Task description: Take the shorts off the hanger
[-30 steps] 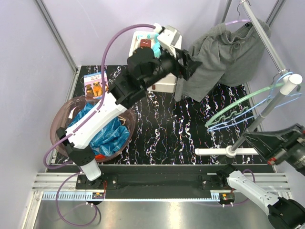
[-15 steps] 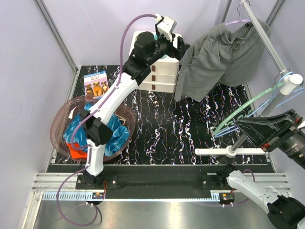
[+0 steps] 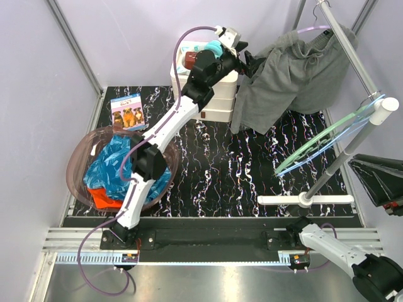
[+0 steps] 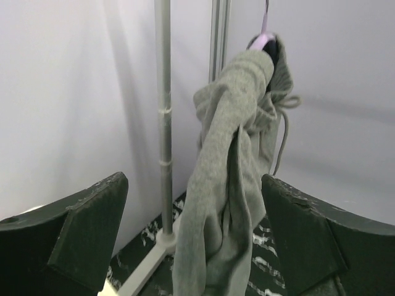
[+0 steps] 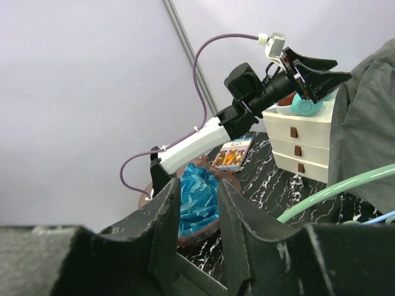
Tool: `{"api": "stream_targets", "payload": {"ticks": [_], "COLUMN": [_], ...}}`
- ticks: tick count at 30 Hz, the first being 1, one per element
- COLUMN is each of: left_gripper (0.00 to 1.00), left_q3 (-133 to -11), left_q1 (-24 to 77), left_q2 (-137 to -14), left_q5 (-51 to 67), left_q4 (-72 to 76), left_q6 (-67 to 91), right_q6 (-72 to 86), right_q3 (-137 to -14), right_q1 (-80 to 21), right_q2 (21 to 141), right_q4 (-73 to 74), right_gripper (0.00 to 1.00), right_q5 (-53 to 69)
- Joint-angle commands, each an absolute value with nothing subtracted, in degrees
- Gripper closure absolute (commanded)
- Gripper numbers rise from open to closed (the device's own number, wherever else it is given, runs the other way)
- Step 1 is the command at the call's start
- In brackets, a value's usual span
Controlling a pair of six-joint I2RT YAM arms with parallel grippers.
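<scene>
Overhead, shows grey shorts [image 3: 289, 82] hung on hanger [image 3: 312, 29] at one o'clock, left gripper [image 3: 252, 60] just beside. Blue plastic bag and orange shorts [image 3: 101, 198] in bowl [image 3: 71, 170] at nine.

Left wrist: fingers [image 4: 92, 216] spread wide, grey shorts ahead between them, ungripped.

Right wrist: right gripper [image 5: 192, 209] narrowly parted, empty.

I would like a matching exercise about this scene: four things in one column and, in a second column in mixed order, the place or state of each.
Things:
1. grey shorts
2. blue plastic bag
3. booklet
4. left gripper

Places or states:
A. inside the pink bowl
B. open, pointing at the hanging fabric
C. lying flat on the black table
D. on a hanger at the rail

Pairs: 1-D, 2-A, 3-C, 4-B.
</scene>
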State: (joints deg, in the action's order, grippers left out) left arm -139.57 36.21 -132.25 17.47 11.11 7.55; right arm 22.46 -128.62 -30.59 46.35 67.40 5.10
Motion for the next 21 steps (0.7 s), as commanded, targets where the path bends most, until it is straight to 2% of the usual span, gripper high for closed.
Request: {"api": "stream_targets", "payload": {"ticks": [1,8,11,14,15,17,18,21], "left_gripper": [0.06,0.06,0.11,0.25,0.35,0.42,0.49,0.58], "left_q3": [-144.6,-145.7,-145.9,-145.7,-145.5,-144.1,-143.4,-142.9], "left_q1": [36.1,37.6,38.3,39.0,39.3,39.9,40.2,41.3], "left_q2": [-136.2,-139.4,-139.9,-139.7,-139.4,-138.7,-137.9,-137.0], "left_q5": [17.8,16.0,16.4,17.2,17.5,17.8,17.9,19.5], "left_q4": [21.2,23.3,22.9,22.3,22.5,22.6,22.7,21.8], "left_q6": [12.0,12.0,11.7,11.8,12.1,12.4,12.4,12.2], "right_q6": [19.7,19.5,19.5,19.6,19.7,19.9,20.0,20.7], "right_q3": [-133.0,-134.6,-135.4,-135.2,-134.8,-134.5,-134.0,-132.2], "right_q1": [-30.5,-30.5,-30.5,-30.5,-30.5,-30.5,-30.5,-30.5], "right_q2": [52.4,53.0,53.4,53.7,53.7,53.6,53.4,52.3], "right_q4": [72.9,74.9,75.4,75.3,75.4,74.9,74.6,73.6], "right_gripper": [0.62,0.62,0.61,0.61,0.62,0.62,0.62,0.62], "right_q5": [4.9,4.2,4.1,4.4,4.5,4.4,4.4,4.0]}}
